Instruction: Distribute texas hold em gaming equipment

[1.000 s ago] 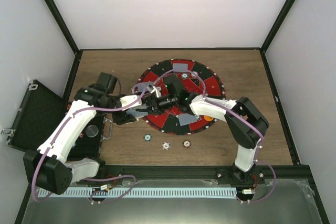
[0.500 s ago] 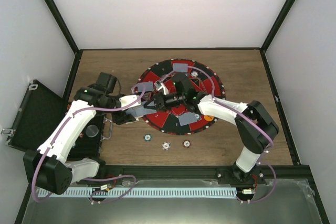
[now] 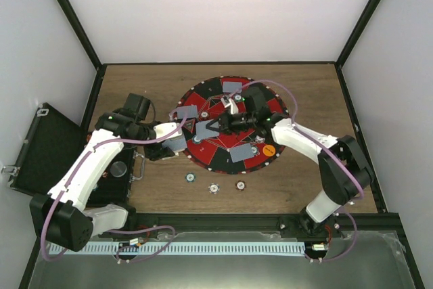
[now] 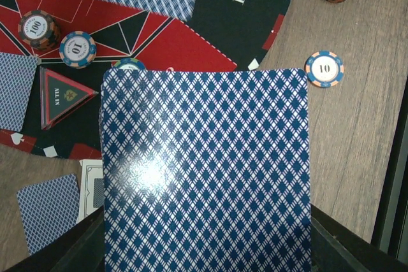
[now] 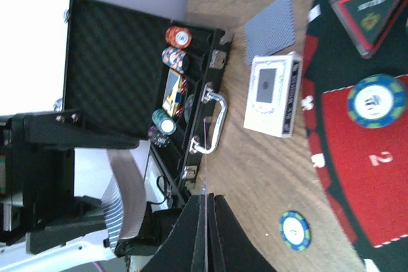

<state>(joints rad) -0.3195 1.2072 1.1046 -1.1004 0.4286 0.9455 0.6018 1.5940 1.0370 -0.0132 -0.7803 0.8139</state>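
poker chips (image 3: 214, 187) lie nearest, three loose on the wood just off the near edge of the round felt mat (image 3: 210, 88). at the mat's left rim the left gripper (image 3: 174, 141) is clamped on the deck (image 4: 204, 170), backs up and level, held out over the rim. its arm runs in from the near left, forearm aimed at the mat. over the mat's left half the right gripper (image 3: 215, 126) has its fingers pressed together. they seem to pinch a single card (image 3: 201, 128) by its edge, just beside the deck. that arm folds out past the mat's right side and lies across the felt, wrist rolled sideways. dealt cards (image 3: 240, 153) sit at the mat's near, left and far rims. the hold on the single card looks thin, so it could twist or slide out on the way to its place, or a second card could cling to it. the low forearm could also nudge chips lying on the felt.
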